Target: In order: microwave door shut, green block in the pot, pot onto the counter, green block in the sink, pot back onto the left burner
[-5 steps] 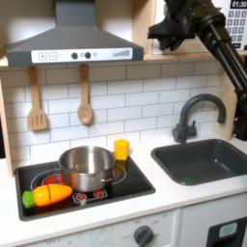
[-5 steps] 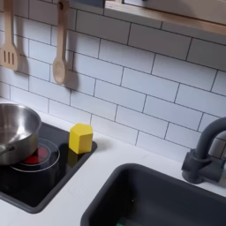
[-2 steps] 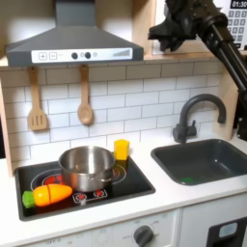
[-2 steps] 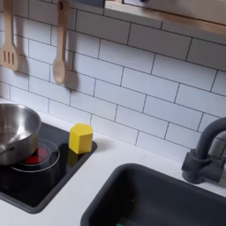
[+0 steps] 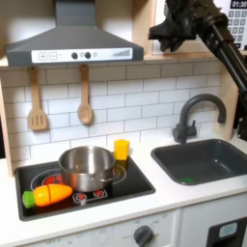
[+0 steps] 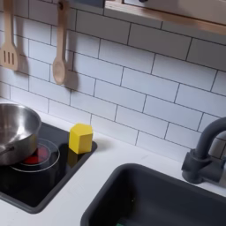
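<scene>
Nothing on the counter (image 5: 193, 198) has shifted over the last second — the arm stays high at the first exterior view's top right, so I judge the door step is still in hand. The sink (image 5: 205, 160) lies at the right. The pot (image 5: 87, 166) sits on the cooktop, the yellow block (image 6: 81, 138) just behind. The green block (image 5: 28, 200) peeks from inside the sink. The gripper (image 5: 164, 23) is dark and partly cropped — whether the jaws are clenched, I cannot tell.
</scene>
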`<control>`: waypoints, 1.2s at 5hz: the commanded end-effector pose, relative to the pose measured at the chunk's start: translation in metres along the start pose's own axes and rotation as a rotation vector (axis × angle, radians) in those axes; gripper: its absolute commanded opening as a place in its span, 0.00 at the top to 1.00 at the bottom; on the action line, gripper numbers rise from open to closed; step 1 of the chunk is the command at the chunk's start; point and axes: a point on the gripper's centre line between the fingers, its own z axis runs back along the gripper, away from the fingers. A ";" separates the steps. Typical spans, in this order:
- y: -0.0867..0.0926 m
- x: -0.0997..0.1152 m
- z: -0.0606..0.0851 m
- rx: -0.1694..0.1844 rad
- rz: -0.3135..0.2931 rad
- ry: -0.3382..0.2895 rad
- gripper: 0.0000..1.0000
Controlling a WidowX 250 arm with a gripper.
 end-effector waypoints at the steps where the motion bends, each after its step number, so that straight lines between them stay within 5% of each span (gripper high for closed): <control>1: -0.002 0.002 0.002 -0.002 -0.001 -0.004 1.00; 3: -0.003 -0.006 0.003 -0.005 0.009 0.012 1.00; 5: -0.008 -0.009 0.019 0.003 0.011 0.023 1.00; 6: -0.002 -0.021 0.018 0.029 0.016 0.072 0.00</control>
